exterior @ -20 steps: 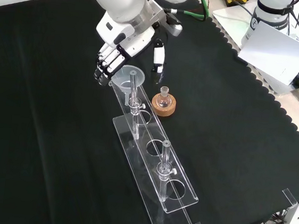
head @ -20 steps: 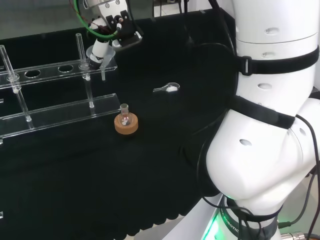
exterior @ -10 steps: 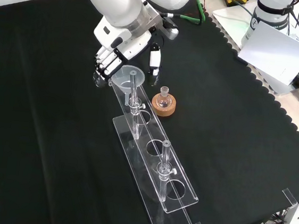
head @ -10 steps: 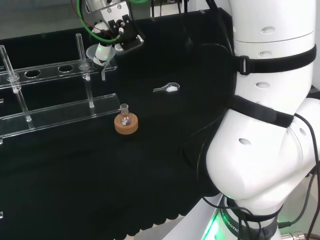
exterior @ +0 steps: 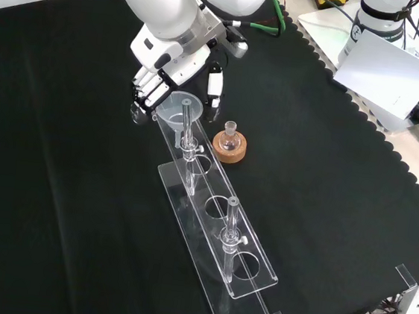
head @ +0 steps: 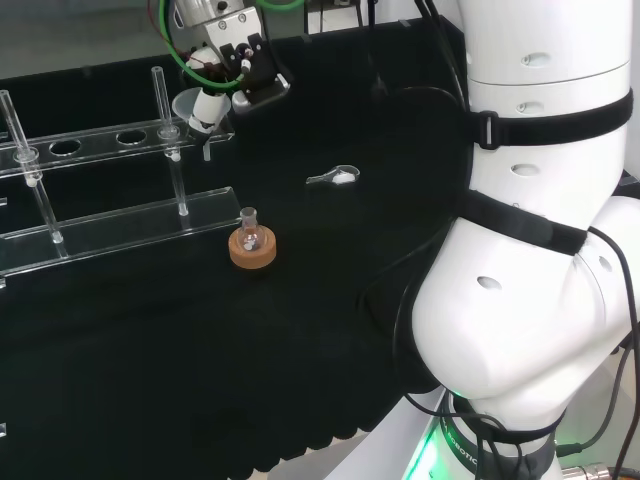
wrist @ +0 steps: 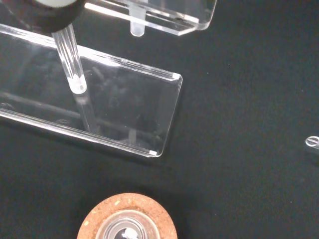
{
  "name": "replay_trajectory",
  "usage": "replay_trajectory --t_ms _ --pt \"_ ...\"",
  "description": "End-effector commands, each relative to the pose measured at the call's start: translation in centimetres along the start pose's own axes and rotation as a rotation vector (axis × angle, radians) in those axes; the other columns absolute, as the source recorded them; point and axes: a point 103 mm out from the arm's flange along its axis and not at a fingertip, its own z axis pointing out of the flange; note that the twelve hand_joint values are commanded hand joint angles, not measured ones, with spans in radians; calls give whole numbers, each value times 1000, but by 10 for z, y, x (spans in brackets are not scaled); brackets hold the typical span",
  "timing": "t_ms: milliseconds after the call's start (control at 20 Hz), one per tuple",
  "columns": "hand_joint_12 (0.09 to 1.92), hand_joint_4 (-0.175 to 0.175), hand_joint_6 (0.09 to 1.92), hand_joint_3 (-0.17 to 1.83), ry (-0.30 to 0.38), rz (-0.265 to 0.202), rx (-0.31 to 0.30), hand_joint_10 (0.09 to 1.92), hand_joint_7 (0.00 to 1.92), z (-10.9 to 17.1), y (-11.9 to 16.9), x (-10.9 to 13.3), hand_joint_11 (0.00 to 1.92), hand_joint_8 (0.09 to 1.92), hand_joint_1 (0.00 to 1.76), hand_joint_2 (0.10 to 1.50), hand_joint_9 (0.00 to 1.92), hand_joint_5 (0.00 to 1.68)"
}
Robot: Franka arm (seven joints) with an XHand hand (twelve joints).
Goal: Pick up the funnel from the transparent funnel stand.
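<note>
Hand [exterior: 160, 77] open round funnel [exterior: 174, 108] at clear stand [exterior: 216, 236]; no legible writing.

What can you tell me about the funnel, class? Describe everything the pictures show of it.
The funnel is clear, probably glass or plastic, with a wide round mouth that narrows to a thin stem. It sits upright in the end hole of the clear stand, at the end nearest the hand, stem pointing down through the top shelf. In the front view the fingers are at its rim on one side and the thumb on the other; whether they touch it I cannot tell. It looks empty.
</note>
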Motion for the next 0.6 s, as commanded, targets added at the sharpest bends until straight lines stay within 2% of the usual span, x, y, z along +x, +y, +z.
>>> replay_trajectory --t_ms 50,200,400,550,600 --pt "1506 -60 87 57 -6 4 -6 778 16 2 1 -1 252 726 384 798 356 161" --pt "1485 -68 87 62 -20 6 -56 712 128 3 1 1 287 757 409 815 487 221" --pt "1426 -71 87 80 -40 3 -113 609 379 -1 -1 2 371 735 475 845 675 406" --pt "1396 -67 87 89 -51 -4 -149 575 472 -7 -3 6 413 729 512 856 742 498" --pt "1385 -67 87 92 -54 -9 -179 569 496 -13 -6 6 429 729 524 858 760 519"
